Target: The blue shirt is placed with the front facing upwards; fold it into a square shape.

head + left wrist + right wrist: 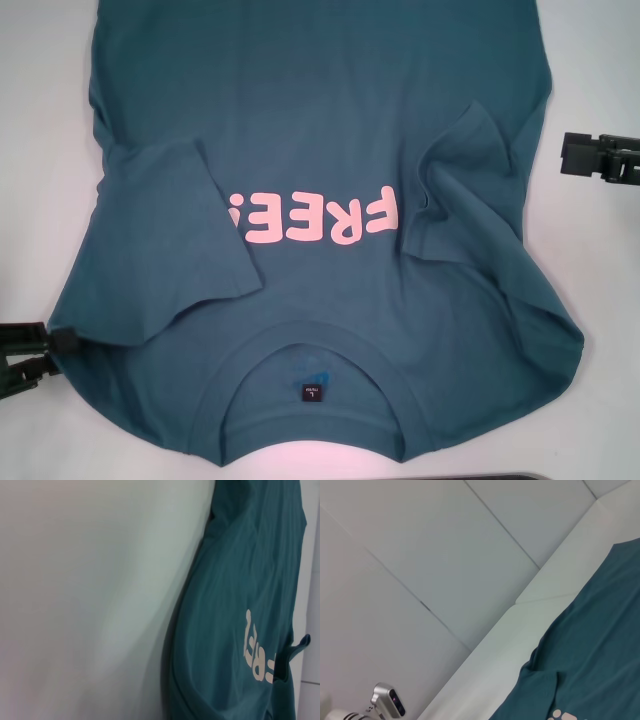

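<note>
**Sleeves in, main folds still to do**

White table [600, 280] under everything, pale panelled wall behind it in the right wrist view.

blue shirt [320, 120] lies flat and face up, taking most of the head view. Collar [305, 345] is nearest the robot, hem runs out of frame at the far side. Pink "FREE!" print [315, 215] reads upside down from the head camera.

Done, as it lies now:
- left-side sleeve [175, 235] is folded in over the chest, its edge just touching the print
- right-side sleeve [470, 165] is folded in too, but bunched and creased, stopping just beside the print

Left, by my read:
- body is still full width and full length, nowhere near square
- side panels need folding in, then hem brought toward the collar
- wrinkles near the right shoulder want smoothing first or the edges won't line up

Rough call: early stage, sleeve prep only.

left gripper [50, 345] sits at the near left corner, right at the shirt's shoulder edge; can't tell whether it is parted or has cloth. right gripper [580, 155] hangs off the shirt's right side, apart from the fabric; opening not readable either.

Neck label [311, 393] visible inside the collar.
</note>
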`<state>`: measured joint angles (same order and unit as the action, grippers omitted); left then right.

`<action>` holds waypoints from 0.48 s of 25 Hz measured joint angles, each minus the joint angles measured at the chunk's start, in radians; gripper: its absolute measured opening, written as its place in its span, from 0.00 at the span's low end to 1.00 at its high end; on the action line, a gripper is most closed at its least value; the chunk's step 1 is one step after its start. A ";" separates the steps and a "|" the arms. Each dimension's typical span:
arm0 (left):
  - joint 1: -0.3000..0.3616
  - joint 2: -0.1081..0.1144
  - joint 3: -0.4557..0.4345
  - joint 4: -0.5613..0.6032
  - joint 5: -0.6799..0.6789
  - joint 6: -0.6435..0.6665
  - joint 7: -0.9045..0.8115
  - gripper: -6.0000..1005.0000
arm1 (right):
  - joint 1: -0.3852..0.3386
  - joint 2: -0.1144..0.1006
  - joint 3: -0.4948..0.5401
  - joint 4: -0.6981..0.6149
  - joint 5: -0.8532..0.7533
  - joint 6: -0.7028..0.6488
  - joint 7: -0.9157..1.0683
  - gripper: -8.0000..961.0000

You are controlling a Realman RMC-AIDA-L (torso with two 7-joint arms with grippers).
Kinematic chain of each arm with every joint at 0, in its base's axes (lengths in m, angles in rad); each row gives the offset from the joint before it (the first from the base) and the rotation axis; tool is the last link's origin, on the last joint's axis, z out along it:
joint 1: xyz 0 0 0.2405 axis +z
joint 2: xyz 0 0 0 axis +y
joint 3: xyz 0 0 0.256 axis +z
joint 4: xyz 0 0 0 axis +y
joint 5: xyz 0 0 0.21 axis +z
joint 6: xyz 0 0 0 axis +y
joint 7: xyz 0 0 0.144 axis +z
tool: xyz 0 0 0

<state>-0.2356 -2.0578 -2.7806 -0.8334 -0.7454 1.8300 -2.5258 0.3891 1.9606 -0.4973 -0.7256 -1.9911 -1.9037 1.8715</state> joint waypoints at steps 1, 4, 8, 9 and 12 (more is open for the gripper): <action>0.000 0.000 0.000 0.000 0.000 -0.001 -0.002 0.40 | -0.001 -0.001 0.003 0.000 0.000 0.000 0.000 0.96; -0.001 0.000 0.000 0.000 0.007 -0.005 -0.009 0.35 | -0.003 -0.002 0.007 0.000 0.000 0.000 0.000 0.96; -0.009 -0.001 0.001 0.000 0.038 -0.007 -0.013 0.27 | -0.005 -0.002 0.008 0.003 0.000 0.000 0.000 0.96; -0.010 -0.001 0.000 0.000 0.040 -0.008 -0.013 0.25 | -0.005 -0.002 0.008 0.005 -0.001 0.000 0.000 0.96; -0.012 -0.001 0.000 -0.001 0.039 0.000 -0.009 0.18 | -0.006 -0.006 0.006 0.014 -0.006 0.000 0.004 0.96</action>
<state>-0.2477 -2.0591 -2.7806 -0.8342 -0.7060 1.8296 -2.5352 0.3832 1.9547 -0.4912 -0.7120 -1.9971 -1.9036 1.8758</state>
